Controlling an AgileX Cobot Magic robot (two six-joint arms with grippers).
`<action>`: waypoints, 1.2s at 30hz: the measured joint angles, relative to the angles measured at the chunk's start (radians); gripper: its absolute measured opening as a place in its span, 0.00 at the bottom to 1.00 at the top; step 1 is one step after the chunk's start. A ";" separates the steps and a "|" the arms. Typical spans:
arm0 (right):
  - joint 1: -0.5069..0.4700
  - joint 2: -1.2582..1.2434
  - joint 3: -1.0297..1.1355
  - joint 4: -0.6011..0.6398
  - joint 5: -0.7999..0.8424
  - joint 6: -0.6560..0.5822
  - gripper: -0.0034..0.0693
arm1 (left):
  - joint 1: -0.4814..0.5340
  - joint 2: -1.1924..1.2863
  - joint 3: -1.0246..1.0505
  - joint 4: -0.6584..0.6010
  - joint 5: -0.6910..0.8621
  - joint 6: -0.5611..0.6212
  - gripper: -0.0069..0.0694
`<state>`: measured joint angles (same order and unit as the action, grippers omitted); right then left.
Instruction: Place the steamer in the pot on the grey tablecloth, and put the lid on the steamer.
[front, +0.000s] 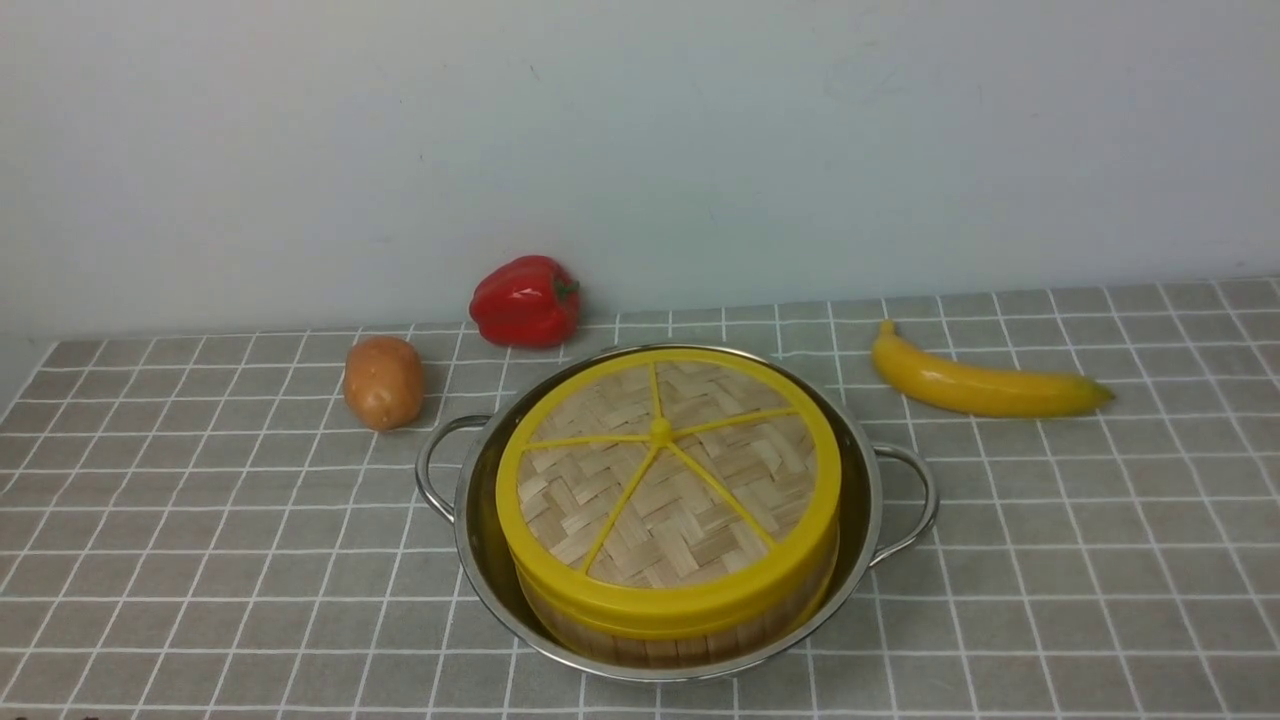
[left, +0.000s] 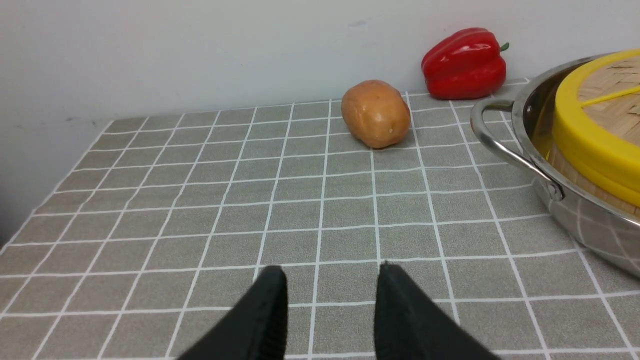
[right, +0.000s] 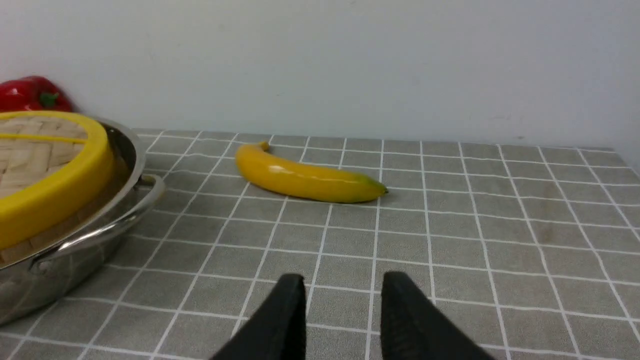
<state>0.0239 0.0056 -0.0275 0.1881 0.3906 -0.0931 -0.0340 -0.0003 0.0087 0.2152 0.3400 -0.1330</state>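
We see the left claw (left: 330, 290) and right claw (right: 342, 300) with jaws apart, empty, above the grey tablecloth (front: 200, 560). Mid-bench, the lid (front: 665, 470) sits flush on the steamer (front: 680, 630), which stands in the pot (front: 480, 540).

The grey tablecloth (front: 1000, 560) (white-gridded) carries the pot (front: 480, 540), a potato (front: 383, 382), a red pepper (front: 526, 301) and a banana (front: 985, 385).

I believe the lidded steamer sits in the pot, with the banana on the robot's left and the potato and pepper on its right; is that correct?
Only the sides are swapped. The front view shows the banana on the robot's right, the potato and pepper on its left. The lid covers the steamer in the pot.
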 joint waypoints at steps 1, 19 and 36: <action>0.001 0.000 0.000 -0.001 0.001 0.000 0.38 | 0.000 0.000 0.000 0.000 0.000 0.000 0.41; 0.014 0.000 0.036 -0.147 -0.036 0.185 0.38 | 0.000 0.000 0.000 0.000 0.000 0.000 0.41; 0.014 0.000 0.036 -0.236 -0.043 0.244 0.38 | 0.000 0.000 0.000 0.000 0.000 0.000 0.41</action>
<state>0.0380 0.0056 0.0088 -0.0483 0.3479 0.1513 -0.0340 -0.0003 0.0087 0.2152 0.3400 -0.1330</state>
